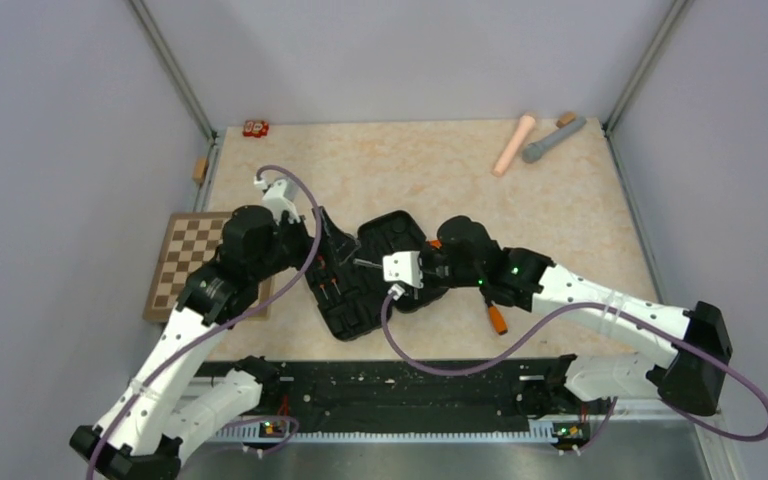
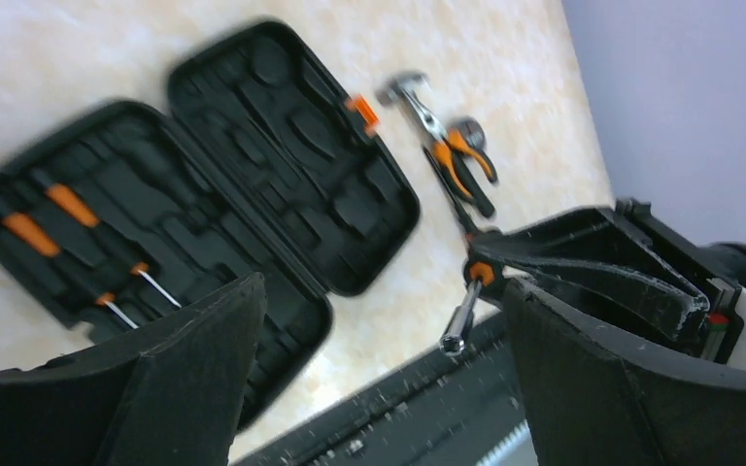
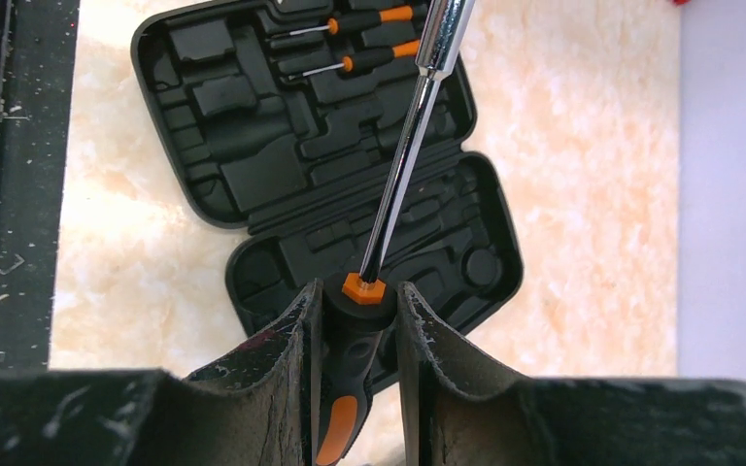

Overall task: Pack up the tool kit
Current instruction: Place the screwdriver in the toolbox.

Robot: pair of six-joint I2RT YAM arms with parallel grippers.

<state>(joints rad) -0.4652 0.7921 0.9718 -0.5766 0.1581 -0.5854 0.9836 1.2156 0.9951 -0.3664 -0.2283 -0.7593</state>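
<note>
The tool case (image 1: 352,300) lies open flat in the middle of the table (image 1: 560,220), between my two arms, with both moulded halves facing up. In its left half, two small screwdrivers (image 3: 374,58) with orange-and-black handles sit side by side in their slots. The other slots I can see hold nothing. The right half carries a small orange latch (image 2: 361,112) on its outer edge.

My right pincer (image 3: 355,296) is clamped on the black-and-orange handle of a long driver (image 3: 403,165). Its chrome shaft reaches out over the case towards the two seated screwdrivers. My left pincer (image 2: 381,286) hangs above the case's far left side with its fingers spread wide and nothing between them.

On the bare table just right of the case lie a pair of pliers (image 2: 461,165) with orange-and-black handles and, beside them, a chrome-headed tool (image 2: 403,89).

A brown chessboard (image 1: 185,260) sits at the left edge, partly under my left arm. A pink cylinder (image 1: 513,145) and a grey cylinder (image 1: 552,138) lie at the far right. A small red object (image 1: 256,128) rests at the far edge; any print on it is too small to read.
</note>
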